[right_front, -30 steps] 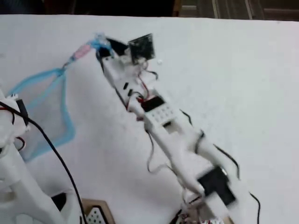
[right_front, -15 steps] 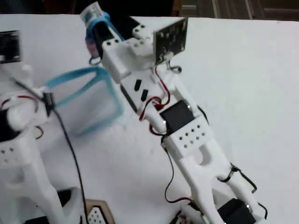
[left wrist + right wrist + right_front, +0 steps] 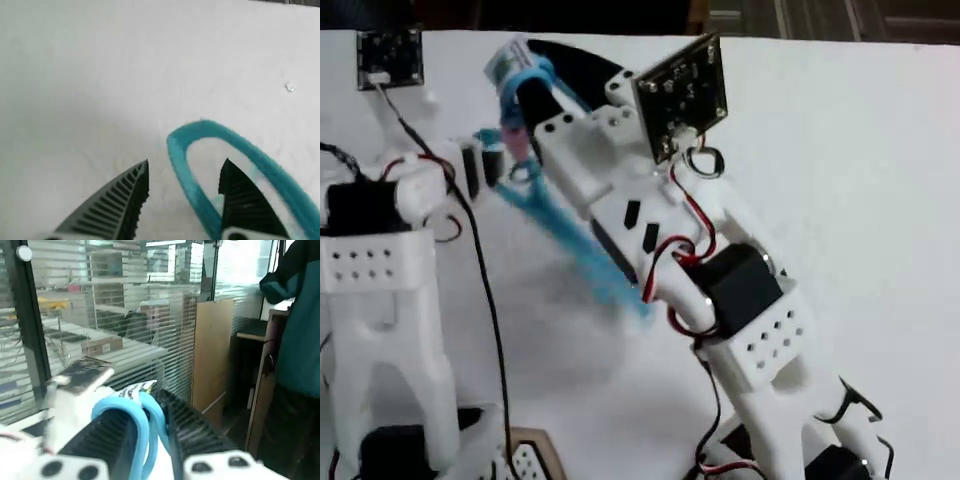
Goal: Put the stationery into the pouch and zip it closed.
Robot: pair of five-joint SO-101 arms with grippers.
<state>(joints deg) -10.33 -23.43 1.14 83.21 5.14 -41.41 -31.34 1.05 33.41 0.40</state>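
The right gripper [image 3: 520,76] sits at about 11 o'clock over the white table [image 3: 850,150], its jaws clamped on the blue rim of the pouch [image 3: 570,238]. A small white tag [image 3: 506,62] sticks out at the pinch. From there the pouch hangs edge-on as a blue band, slanting down toward 5 o'clock and ending near the view's centre. Whether its lower end touches the table cannot be told.

The left gripper [image 3: 488,162] is at about 10 o'clock, just beside the pouch. Its jaws stand apart in the left wrist view, where the pouch's blue rim [image 3: 240,142] runs up between them and curves round one fingertip [image 3: 235,185].
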